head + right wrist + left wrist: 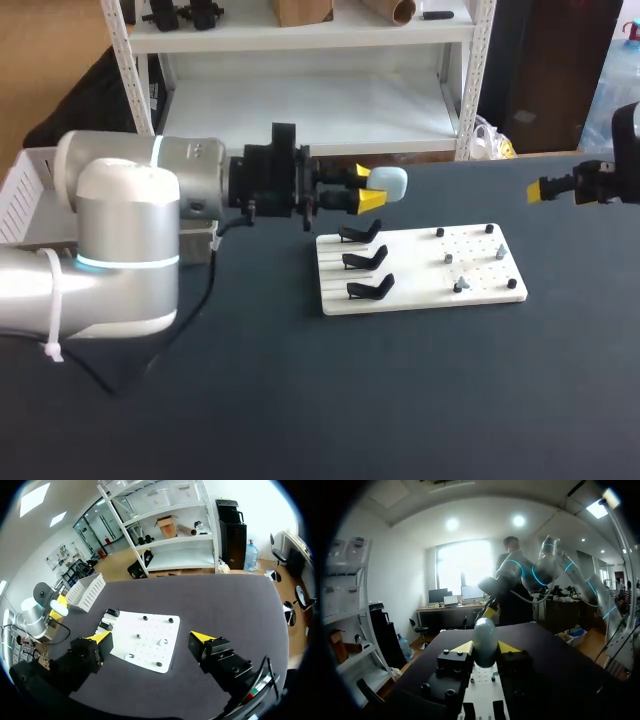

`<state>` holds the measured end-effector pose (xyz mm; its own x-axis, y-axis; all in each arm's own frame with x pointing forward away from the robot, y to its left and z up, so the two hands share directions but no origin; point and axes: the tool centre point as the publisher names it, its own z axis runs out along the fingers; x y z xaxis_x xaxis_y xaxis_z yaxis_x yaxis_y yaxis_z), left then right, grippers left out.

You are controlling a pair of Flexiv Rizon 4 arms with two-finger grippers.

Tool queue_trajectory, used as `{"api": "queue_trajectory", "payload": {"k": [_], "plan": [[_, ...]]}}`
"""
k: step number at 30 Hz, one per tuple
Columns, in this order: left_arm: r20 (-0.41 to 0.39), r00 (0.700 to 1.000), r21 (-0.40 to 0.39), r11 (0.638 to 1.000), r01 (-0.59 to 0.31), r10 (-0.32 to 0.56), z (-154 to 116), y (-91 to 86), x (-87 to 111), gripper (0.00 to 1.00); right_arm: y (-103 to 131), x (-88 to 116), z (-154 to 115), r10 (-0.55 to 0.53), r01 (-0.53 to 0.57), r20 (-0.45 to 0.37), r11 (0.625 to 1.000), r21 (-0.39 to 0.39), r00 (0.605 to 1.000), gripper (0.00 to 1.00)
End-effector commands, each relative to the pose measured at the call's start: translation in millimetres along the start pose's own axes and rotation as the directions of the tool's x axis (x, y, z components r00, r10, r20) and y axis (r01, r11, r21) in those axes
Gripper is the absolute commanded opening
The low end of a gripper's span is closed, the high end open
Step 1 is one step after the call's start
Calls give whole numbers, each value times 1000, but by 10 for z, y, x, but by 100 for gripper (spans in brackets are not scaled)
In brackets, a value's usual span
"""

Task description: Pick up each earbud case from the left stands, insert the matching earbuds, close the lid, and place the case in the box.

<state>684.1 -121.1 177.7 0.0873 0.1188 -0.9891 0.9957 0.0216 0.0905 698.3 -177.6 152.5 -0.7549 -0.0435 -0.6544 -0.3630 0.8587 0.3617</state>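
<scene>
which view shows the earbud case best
Left wrist view: the earbud case sits close up, clamped in the left gripper. Head view shows it small, side-on; right wrist view only a distant speck.

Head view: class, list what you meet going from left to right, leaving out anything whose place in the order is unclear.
white box → left end effector → earbud case → pale small part on the white board → right end effector

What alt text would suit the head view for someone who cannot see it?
The left gripper holds a pale blue earbud case between its yellow-tipped fingers, above the dark table just behind a white board with three black stands. The right gripper hangs off to the right, holding nothing.
</scene>
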Motion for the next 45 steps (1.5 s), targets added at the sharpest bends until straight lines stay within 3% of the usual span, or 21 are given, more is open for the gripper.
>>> {"api": "queue_trajectory", "payload": {"k": [1, 14, 23, 34, 45], "plan": [[8, 1000, -33, 999, 2, -2, 92, -43, 27, 0, 85, 2, 47, -45, 45, -7, 999, -21, 999, 100], [28, 1000, -15, 1000, 15, -14, 163, -66, 74, 0, 681, 181, -132, -192, 190, -23, 979, -80, 981, 100], [55, 998, 1, 1000, 19, -19, 144, -63, 112, 0, 1084, 300, -113, -257, 249, -62, 962, -114, 964, 100], [55, 998, 1, 1000, 19, -19, 144, -63, 112, 0, 1460, 213, 77, -274, 262, -73, 954, -142, 959, 100], [55, 998, 1, 1000, 19, -19, 144, -63, 112, 0, 1573, 48, 322, -264, 249, -101, 958, -142, 959, 100]]}}
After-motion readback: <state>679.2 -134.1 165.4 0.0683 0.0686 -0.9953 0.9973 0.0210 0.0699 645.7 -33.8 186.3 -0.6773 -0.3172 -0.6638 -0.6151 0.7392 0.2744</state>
